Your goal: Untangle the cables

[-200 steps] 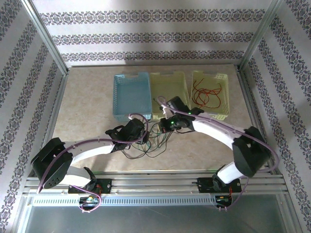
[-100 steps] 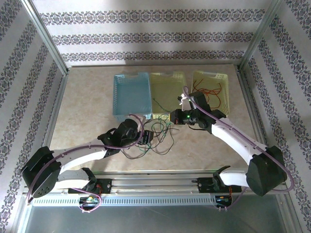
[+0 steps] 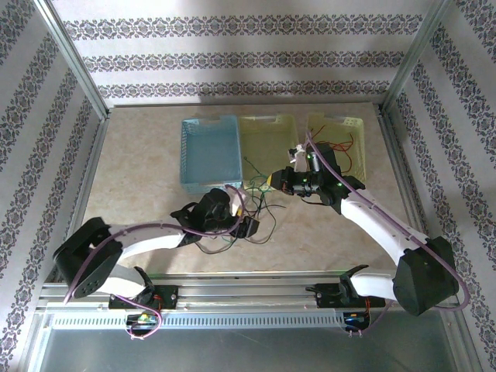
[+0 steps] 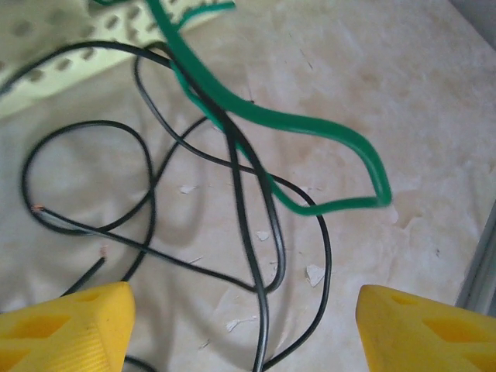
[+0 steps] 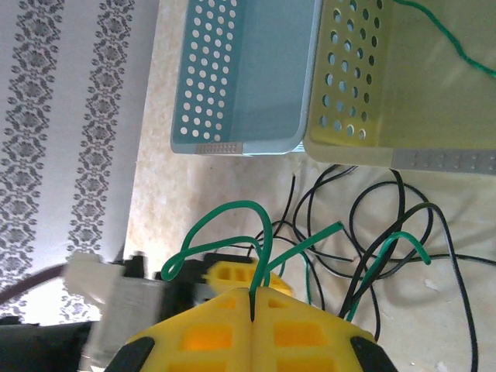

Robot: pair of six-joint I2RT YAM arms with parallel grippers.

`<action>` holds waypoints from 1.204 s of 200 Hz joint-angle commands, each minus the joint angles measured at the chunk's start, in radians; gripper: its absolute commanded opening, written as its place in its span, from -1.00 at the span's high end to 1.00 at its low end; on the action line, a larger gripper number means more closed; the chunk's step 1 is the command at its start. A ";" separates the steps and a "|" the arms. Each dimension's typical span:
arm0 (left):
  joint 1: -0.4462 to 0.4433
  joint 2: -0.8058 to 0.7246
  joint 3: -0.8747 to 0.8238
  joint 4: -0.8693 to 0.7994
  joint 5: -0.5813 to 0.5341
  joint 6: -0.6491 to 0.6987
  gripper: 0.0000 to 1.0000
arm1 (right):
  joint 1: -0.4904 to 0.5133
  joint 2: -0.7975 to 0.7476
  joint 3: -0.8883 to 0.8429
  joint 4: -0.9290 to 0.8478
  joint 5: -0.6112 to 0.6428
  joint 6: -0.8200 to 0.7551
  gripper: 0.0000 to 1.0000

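Right gripper (image 5: 253, 298): jaws are pressed together, with a green cable (image 5: 232, 206) pinched between the tips; it hangs above the front rim of the middle tray (image 3: 271, 118).
Left gripper (image 4: 244, 333): jaws are wide apart and hold nothing; it hovers low over the black cables (image 4: 235, 178).
Cables: the black and green tangle lies on the tabletop (image 3: 139, 170) near its middle, just in front of the trays that stand along the far edge. Red cables (image 3: 329, 151) lie in the right tray.
Step in hand: probably pulling the green cable free from the black ones.
How to do it well: lower the left jaws and close them on the black loops where the green strand crosses, to keep them down. Then lift the green cable slowly toward the far edge. If the black loops rise together with it, stop and take a new grip.
Risk: a thin strand can slip from the pinch.
Writing: no brand, label or text is readable.
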 commanded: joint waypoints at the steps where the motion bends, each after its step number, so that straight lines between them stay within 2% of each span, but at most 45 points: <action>1: -0.018 0.073 0.033 0.134 0.039 0.038 -0.51 | -0.019 0.001 0.002 0.042 -0.025 0.068 1.00; 16: -0.018 0.120 0.046 0.196 0.061 0.022 -0.48 | -0.030 -0.004 -0.007 0.042 -0.026 0.086 1.00; 25: -0.018 0.149 0.065 0.208 0.081 0.014 -0.34 | -0.040 -0.011 -0.011 0.041 -0.025 0.094 1.00; 51: -0.018 0.216 0.079 0.208 0.063 -0.003 0.82 | -0.076 -0.061 -0.030 0.038 0.002 0.115 1.00; 57: -0.018 0.221 0.072 0.211 0.040 -0.012 1.00 | -0.088 -0.078 -0.037 0.036 0.019 0.117 1.00; 97: -0.016 0.180 -0.013 0.203 -0.082 -0.049 1.00 | -0.190 -0.240 -0.094 -0.007 0.182 0.139 1.00; 147: -0.005 0.133 -0.067 0.156 -0.136 -0.046 1.00 | -0.364 -0.409 -0.157 -0.055 0.304 0.205 1.00; 241: 0.002 0.114 -0.085 0.114 -0.194 -0.049 1.00 | -0.613 -0.506 -0.200 -0.171 0.307 0.266 1.00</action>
